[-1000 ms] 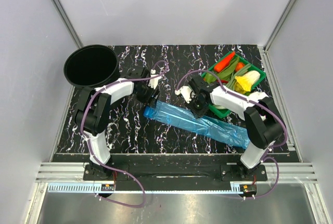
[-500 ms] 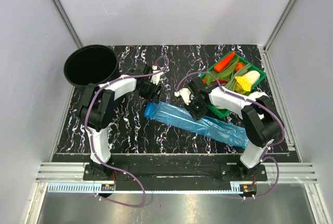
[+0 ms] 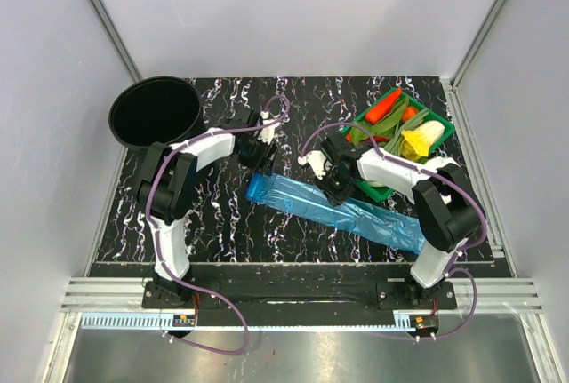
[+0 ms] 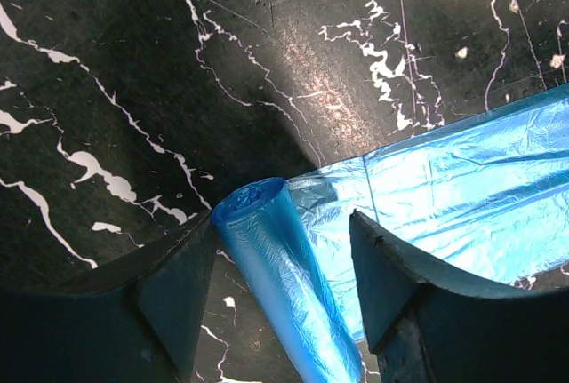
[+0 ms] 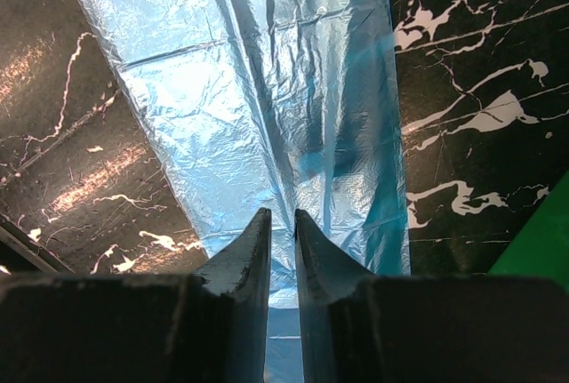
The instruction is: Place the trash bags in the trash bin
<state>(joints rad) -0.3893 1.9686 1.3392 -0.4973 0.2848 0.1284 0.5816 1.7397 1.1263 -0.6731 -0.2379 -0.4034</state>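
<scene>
Top external view: the trash bags (image 3: 331,211) lie as a long blue strip on the tabletop (image 3: 213,214), well apart from the trash bin (image 3: 156,80), which shows no blue inside, so nothing looks delivered. Left wrist view: the left end effector (image 4: 283,223) stands open, straddling the strip's rolled end. Right wrist view: the right end effector (image 5: 282,216) pinches a pleat of film. Lifting and carrying to the bin are not yet done.
</scene>
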